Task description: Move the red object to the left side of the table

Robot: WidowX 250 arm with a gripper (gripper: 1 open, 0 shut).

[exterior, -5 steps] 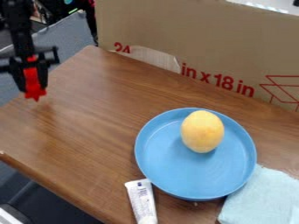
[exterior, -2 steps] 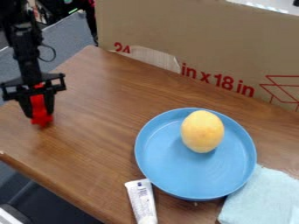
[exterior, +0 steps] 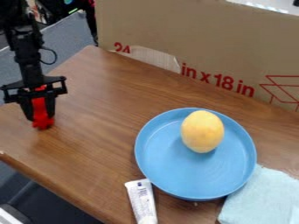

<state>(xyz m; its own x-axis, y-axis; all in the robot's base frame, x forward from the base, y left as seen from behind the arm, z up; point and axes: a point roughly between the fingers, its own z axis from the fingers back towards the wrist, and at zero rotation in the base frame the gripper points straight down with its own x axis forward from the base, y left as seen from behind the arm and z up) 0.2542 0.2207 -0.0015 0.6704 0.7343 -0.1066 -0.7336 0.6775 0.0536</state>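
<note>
Now, through my one camera, I see my gripper (exterior: 38,103) pinching the red object (exterior: 42,110) upright against the table (exterior: 105,96) near its left edge, well apart from the blue plate (exterior: 163,162) holding a yellow fruit (exterior: 202,131).

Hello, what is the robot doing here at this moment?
A single robot arm holds the red object between its fingers at the left end of the table. The block stands upright, at or just above the wood. A yellow fruit sits on a blue plate to the right, untouched.
</note>
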